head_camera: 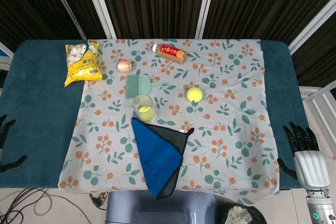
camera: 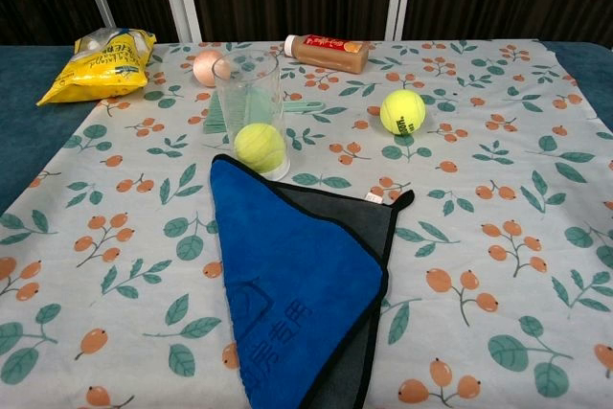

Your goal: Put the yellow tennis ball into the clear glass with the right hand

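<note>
The clear glass [head_camera: 142, 107] [camera: 247, 93] stands upright near the middle of the tablecloth, with a yellow tennis ball [head_camera: 144, 112] [camera: 260, 147] resting at its bottom. A second yellow tennis ball [head_camera: 194, 94] [camera: 402, 111] lies on the cloth to the glass's right. In the head view my right hand [head_camera: 306, 153] hovers at the table's near right corner, fingers apart, holding nothing, far from both balls. Only dark fingers of my left hand [head_camera: 5, 129] show at the left edge, spread and empty. The chest view shows neither hand.
A folded blue and grey cloth [head_camera: 160, 153] [camera: 297, 280] lies just in front of the glass. Behind the glass are a green brush [head_camera: 140, 84], an onion [head_camera: 124, 65], a bottle on its side [head_camera: 169, 52] and a yellow snack bag [head_camera: 82, 62].
</note>
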Motion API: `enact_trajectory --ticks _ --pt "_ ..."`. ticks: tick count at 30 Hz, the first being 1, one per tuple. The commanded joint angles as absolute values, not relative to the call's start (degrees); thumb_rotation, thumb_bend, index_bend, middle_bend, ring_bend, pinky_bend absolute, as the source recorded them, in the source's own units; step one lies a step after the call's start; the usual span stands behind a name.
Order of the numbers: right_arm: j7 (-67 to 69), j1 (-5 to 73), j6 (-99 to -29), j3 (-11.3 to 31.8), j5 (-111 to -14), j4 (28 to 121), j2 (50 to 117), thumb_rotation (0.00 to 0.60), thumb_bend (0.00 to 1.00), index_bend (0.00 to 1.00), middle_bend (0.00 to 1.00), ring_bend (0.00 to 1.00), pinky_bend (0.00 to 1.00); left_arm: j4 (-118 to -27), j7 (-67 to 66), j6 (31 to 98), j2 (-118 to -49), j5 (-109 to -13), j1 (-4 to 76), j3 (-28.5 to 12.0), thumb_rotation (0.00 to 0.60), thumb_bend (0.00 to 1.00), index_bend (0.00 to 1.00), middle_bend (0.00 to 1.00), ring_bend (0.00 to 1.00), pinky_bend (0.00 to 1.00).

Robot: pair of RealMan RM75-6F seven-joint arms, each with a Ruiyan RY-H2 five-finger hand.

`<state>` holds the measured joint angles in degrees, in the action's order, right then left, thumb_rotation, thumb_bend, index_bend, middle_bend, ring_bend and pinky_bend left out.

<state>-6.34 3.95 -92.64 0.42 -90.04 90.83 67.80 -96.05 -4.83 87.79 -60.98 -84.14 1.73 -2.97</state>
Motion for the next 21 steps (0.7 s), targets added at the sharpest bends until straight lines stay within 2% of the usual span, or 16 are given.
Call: enact_trajectory --ticks 1,21 --pt "-6.2 3.9 -92.7 0.5 -90.2 90.9 67.7 0.6 0.33 0.0 0.03 0.05 0.0 -96.1 -5.1 87.8 -61.0 -84.0 1.7 -3.0 0.6 0.0 0.13 0.0 0.0 0.05" --pt "-5.0 3.3 -91.5 0.8 -90.3 92.7 67.0 0.6 0.33 0.0 0.03 0.05 0.0 -96.3 -6.7 87.5 -61.3 -84.7 1.9 -2.4 0.6 0.0 0.13 0.0 0.0 0.05"
